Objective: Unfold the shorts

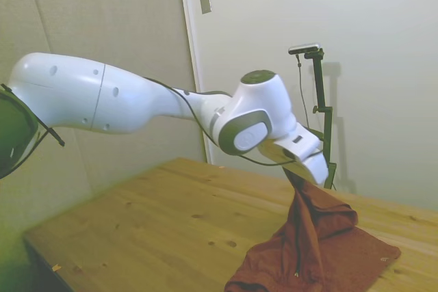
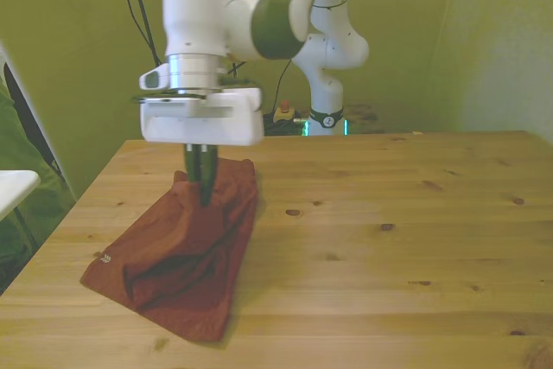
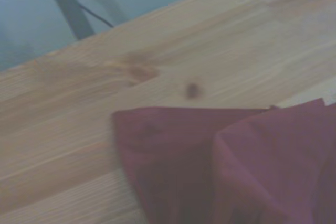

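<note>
Pinching a fold of the rust-red soft fabric shorts (image 2: 186, 248), my two dark-fingered pincer (image 2: 204, 196) holds that fold raised above the pale wooden plank table (image 2: 389, 257), so the cloth rises to a peak at the fingertips. From that peak the garment drapes down toward seven o'clock in the front view, its lower part lying rumpled on the boards near the table's nine o'clock edge. A small pale tag (image 2: 104, 257) shows at the cloth's nine o'clock corner; the wrist view shows one blurred red corner lying on the wood.
</note>
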Motion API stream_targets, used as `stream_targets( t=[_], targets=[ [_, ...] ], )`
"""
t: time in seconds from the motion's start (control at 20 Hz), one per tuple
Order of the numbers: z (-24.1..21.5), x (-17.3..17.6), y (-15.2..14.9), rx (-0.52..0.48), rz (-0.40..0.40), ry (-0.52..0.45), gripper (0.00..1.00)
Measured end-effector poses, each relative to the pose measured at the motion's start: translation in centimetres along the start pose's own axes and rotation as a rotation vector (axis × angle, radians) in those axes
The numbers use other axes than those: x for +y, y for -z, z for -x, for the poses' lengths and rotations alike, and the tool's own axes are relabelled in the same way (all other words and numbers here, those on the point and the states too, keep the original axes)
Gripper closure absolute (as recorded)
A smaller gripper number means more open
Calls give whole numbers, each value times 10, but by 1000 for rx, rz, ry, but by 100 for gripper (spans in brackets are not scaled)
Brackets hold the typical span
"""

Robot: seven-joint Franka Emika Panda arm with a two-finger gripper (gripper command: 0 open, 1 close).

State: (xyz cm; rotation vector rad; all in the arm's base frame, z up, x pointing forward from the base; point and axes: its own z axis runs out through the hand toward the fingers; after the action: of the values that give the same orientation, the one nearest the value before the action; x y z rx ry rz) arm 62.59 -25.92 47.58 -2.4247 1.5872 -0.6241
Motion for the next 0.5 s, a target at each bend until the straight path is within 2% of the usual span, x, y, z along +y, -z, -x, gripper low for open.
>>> stream_targets(
  t=[0.25, 0.5],
  targets=[
    [104, -60, -8, 24, 26, 142, 100],
    [165, -82, -21, 25, 57, 219, 100]
  ],
)
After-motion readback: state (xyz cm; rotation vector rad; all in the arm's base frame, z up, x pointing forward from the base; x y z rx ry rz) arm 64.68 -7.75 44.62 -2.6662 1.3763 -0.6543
